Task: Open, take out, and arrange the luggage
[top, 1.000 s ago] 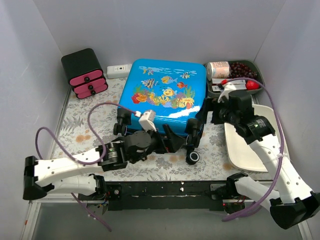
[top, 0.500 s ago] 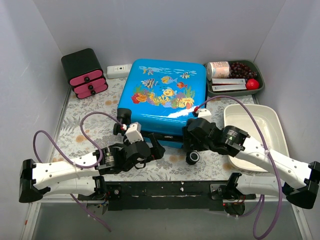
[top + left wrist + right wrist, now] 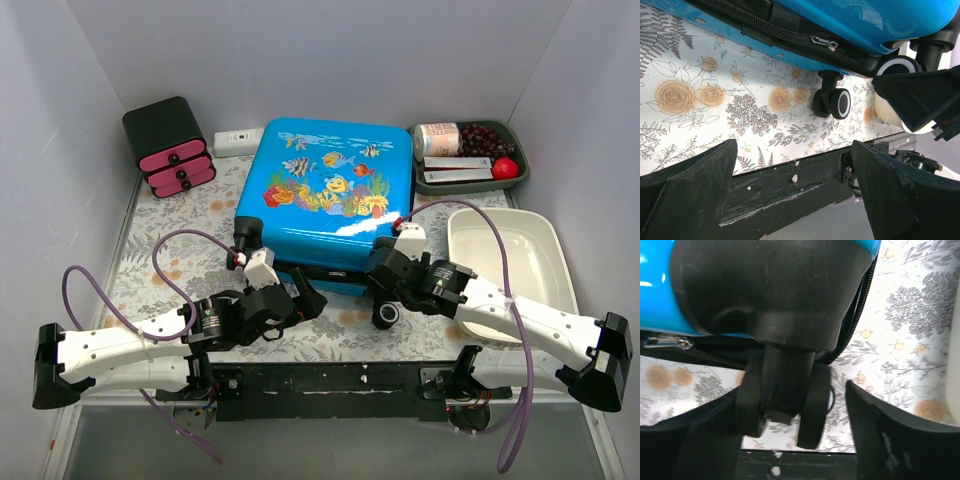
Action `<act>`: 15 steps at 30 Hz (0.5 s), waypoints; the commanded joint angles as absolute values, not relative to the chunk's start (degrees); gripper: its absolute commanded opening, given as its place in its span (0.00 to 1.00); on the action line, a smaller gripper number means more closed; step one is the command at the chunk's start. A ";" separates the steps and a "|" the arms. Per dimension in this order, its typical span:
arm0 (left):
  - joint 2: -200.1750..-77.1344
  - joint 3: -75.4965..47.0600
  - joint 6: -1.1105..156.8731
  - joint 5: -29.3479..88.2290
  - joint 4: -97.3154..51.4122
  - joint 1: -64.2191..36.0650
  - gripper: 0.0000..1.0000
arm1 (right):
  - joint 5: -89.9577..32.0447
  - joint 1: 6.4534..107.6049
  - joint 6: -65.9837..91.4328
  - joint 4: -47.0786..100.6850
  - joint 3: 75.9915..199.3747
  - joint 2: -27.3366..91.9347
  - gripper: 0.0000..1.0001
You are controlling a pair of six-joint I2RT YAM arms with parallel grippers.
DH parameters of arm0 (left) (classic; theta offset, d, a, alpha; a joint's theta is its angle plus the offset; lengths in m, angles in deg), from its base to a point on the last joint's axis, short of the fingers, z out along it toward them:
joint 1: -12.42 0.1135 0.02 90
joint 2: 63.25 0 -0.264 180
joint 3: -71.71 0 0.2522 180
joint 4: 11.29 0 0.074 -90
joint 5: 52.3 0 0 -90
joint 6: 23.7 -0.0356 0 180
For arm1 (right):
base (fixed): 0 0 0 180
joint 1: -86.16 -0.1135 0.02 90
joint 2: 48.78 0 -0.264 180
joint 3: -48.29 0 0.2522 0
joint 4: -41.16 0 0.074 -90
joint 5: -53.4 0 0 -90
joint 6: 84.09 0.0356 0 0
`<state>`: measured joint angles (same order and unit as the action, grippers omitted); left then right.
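Note:
The blue fish-print luggage (image 3: 330, 185) lies flat and closed in the middle of the table. My left gripper (image 3: 300, 298) is open and empty just off its near edge. In the left wrist view the luggage's zipper edge (image 3: 790, 25) with a metal zipper pull (image 3: 822, 42) and a black wheel (image 3: 837, 102) lie beyond the left gripper (image 3: 795, 167). My right gripper (image 3: 385, 288) is open at the near right corner. In the right wrist view the right gripper (image 3: 790, 427) has its jaws on either side of a black caster wheel (image 3: 785, 395).
A black box with pink drawers (image 3: 168, 147) stands at the back left, with a white block (image 3: 237, 142) beside it. A green tray (image 3: 519, 160) of small items sits at the back right. A white tub (image 3: 545, 255) is on the right. A black rail (image 3: 330, 380) runs along the near edge.
My right arm has swung from the luggage's right side down to its near right wheel. My left gripper has drawn back a little toward the near edge.

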<state>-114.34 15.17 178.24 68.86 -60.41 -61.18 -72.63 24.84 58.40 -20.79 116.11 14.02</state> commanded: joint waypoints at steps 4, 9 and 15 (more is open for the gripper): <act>-113.00 16.03 178.98 69.43 -59.16 -61.23 0.98 | -78.79 24.55 56.46 -12.69 114.78 11.43 0.19; -112.29 16.03 176.61 69.78 -57.93 -61.23 0.98 | -69.66 24.54 44.71 -8.57 120.49 6.87 0.01; -111.32 15.68 165.54 69.61 -51.61 -61.23 0.98 | -59.28 24.54 38.61 -6.87 129.19 1.76 0.01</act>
